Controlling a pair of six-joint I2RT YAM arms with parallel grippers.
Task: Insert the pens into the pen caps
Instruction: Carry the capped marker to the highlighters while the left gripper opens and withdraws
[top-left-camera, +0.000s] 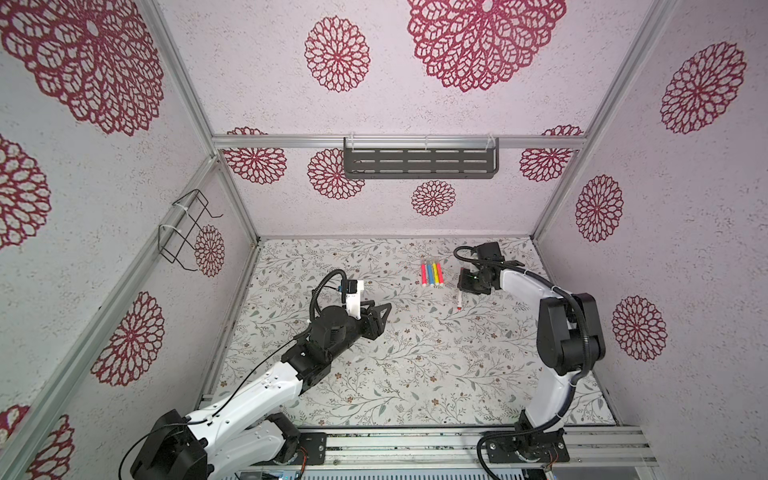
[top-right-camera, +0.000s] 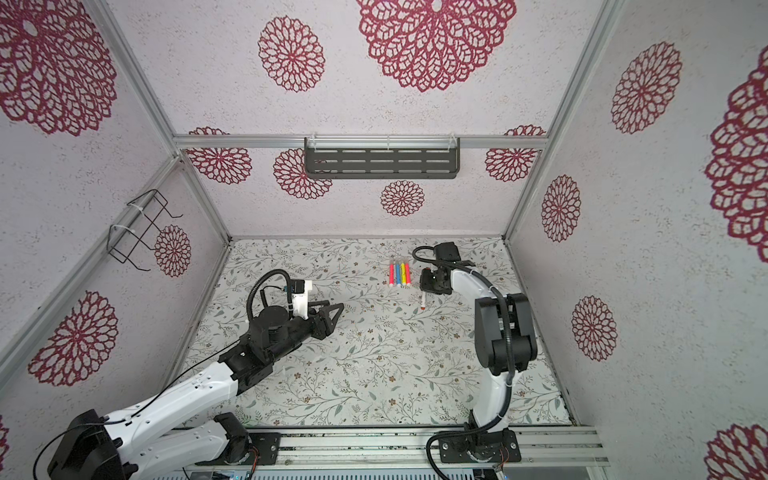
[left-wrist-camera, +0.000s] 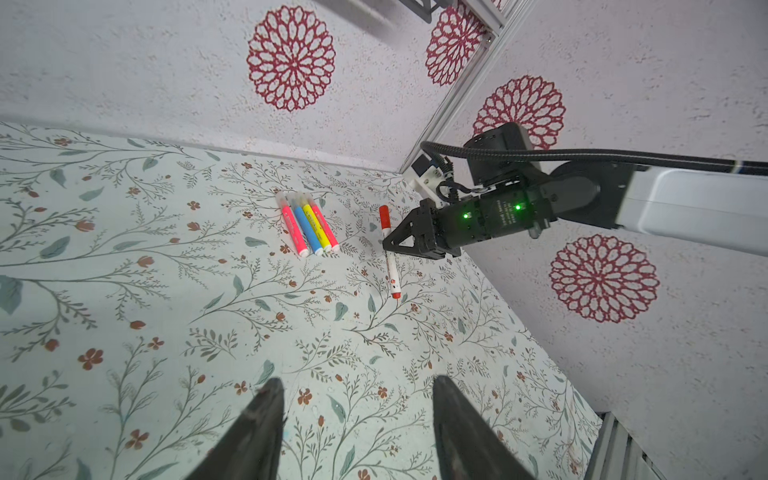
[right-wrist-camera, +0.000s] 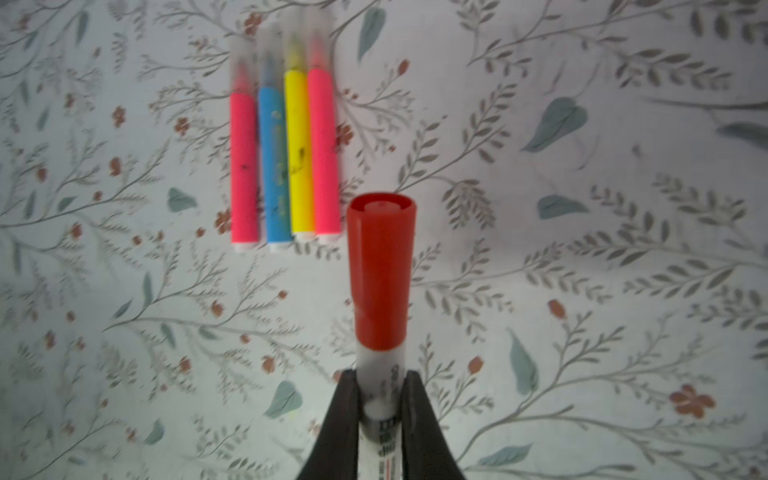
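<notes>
The right arm (top-left-camera: 523, 284) bends toward the back right corner of the bench (top-left-camera: 415, 374), jaws squeezing the red-capped pen (right-wrist-camera: 381, 266). The left arm (top-left-camera: 266, 386) reaches over the left side, jaws apart and empty.

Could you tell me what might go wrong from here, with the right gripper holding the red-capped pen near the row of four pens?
1. The right gripper pinches the red-capped pen only at its fingertips, so the pen may pivot or slip.
2. The row of four pens lies close by; lowering this pen could nudge them apart.
3. The left gripper stands open and away, so nothing steadies the pen.
</notes>
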